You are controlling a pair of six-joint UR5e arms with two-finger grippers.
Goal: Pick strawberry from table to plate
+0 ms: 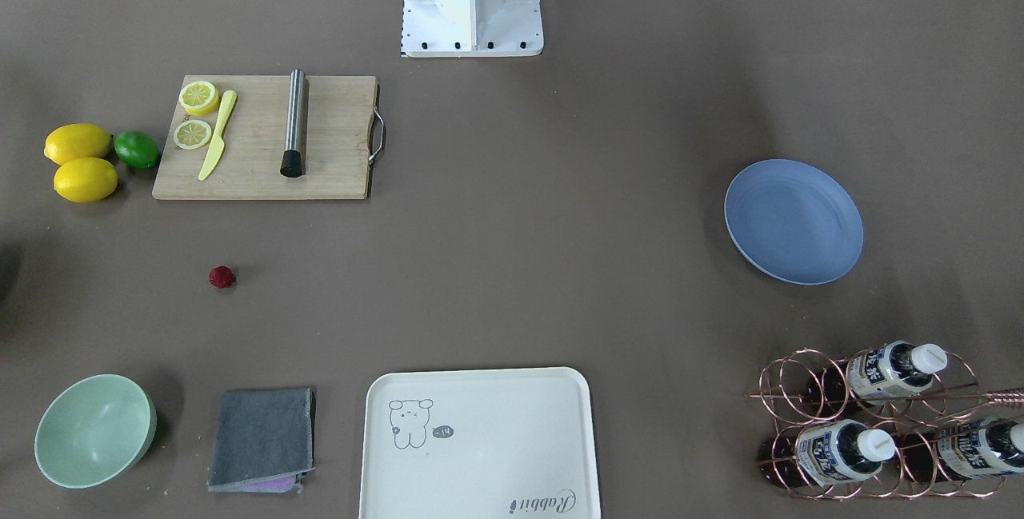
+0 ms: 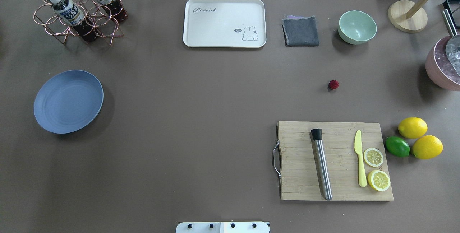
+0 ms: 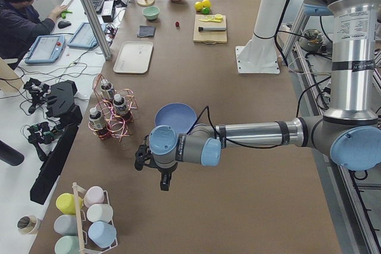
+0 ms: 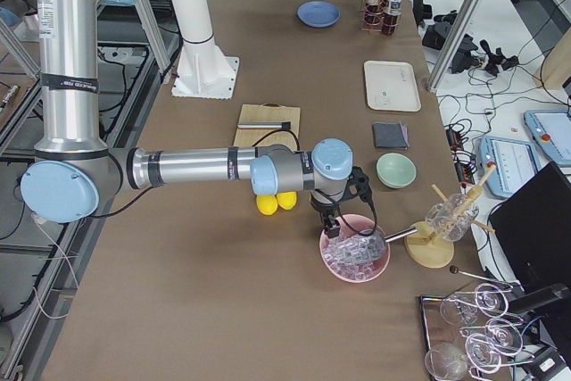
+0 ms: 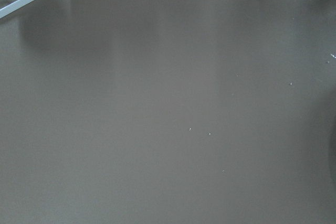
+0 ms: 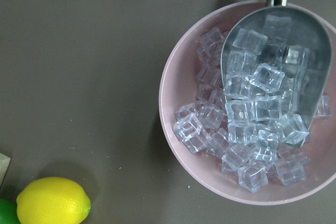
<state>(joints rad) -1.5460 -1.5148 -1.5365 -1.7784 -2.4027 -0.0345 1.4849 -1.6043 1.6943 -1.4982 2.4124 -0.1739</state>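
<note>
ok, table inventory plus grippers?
strawberry: 1, dark red, table beyond board
plate: 1, blue, left
tray: 1, cream, far edge
cloth: 1, grey, beside tray
bowl: 1, mint, beside cloth
board: 1, wood, right
rod: 1, steel, on board
knife: 1, yellow, on board
lemon slices: 2, yellow, on board
lemons: 2, yellow, beside board
lime: 1, green, beside lemons
bottles: 3, dark, copper rack
stand: 1, wood, far right
ice bowl: 1, pink, far right, holds scoop
left gripper: 1, black, near plate
right gripper: 1, black, above ice bowl
</note>
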